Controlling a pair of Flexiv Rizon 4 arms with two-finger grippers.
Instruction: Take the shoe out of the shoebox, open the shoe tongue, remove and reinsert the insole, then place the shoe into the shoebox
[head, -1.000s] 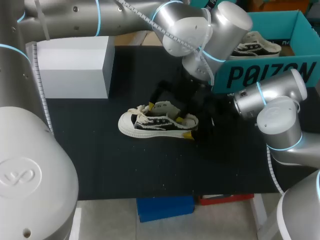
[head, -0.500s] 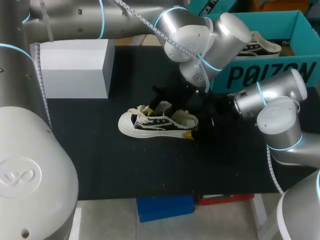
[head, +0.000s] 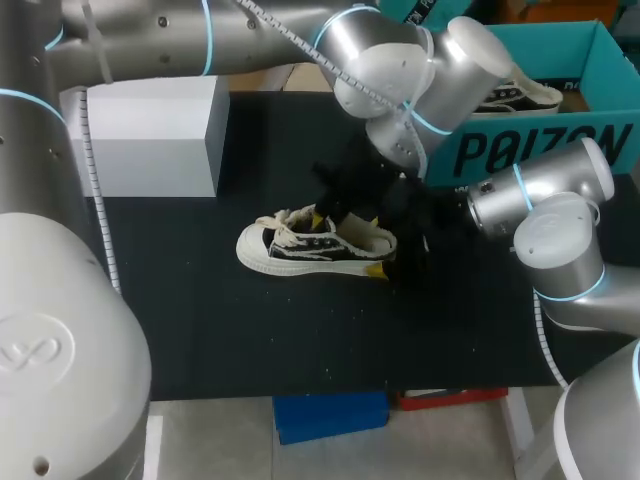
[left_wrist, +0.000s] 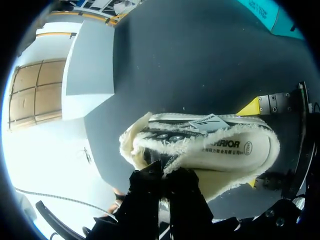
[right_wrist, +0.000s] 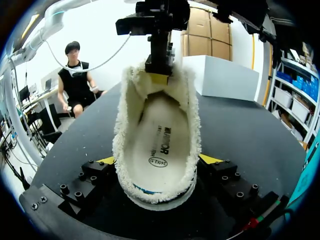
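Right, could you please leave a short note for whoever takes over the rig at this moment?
Left gripper: shut on the tongue.
Right gripper: shut on the shoe, at its heel.
The shoe stands on the table, out of the shoebox; a second shoe lies in the box.
Done: shoe out, tongue gripped.
Left: pull out the insole, now inside the shoe, reinsert it, box the shoe.

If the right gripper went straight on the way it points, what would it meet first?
The shoe: its heel sits between the jaws of the right gripper. Past it, the left gripper lies in that line, though depth is unclear.
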